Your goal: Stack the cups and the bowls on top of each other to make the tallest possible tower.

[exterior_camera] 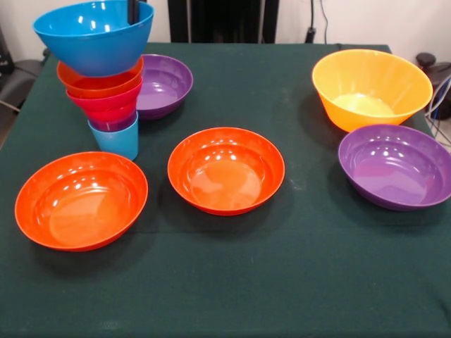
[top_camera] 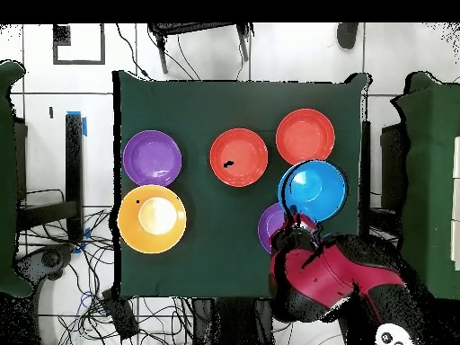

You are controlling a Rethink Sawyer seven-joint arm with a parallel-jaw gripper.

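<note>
arm [top_camera: 337, 278] reaches over the blue bowl [exterior_camera: 95, 35] topping the tower [exterior_camera: 106, 91]; pincer grip unclear.

Counter [exterior_camera: 232, 282] draped in dark green cloth, square seen from above. Floor [top_camera: 269, 63] of pale tiles with dark grout lines. Tangle of black cables [top_camera: 90, 296] on floor beside counter's corner in overhead view. Blue tape strip [top_camera: 84, 123] on floor near dark stand [top_camera: 74, 166]. Green-covered furniture [top_camera: 429, 153] at one side of overhead view, another green piece [top_camera: 9, 180] at opposite edge. Pale wall [exterior_camera: 380, 21] behind counter in front view, black panels [exterior_camera: 225, 20] against it, cable [exterior_camera: 312, 17] hanging down.
</note>
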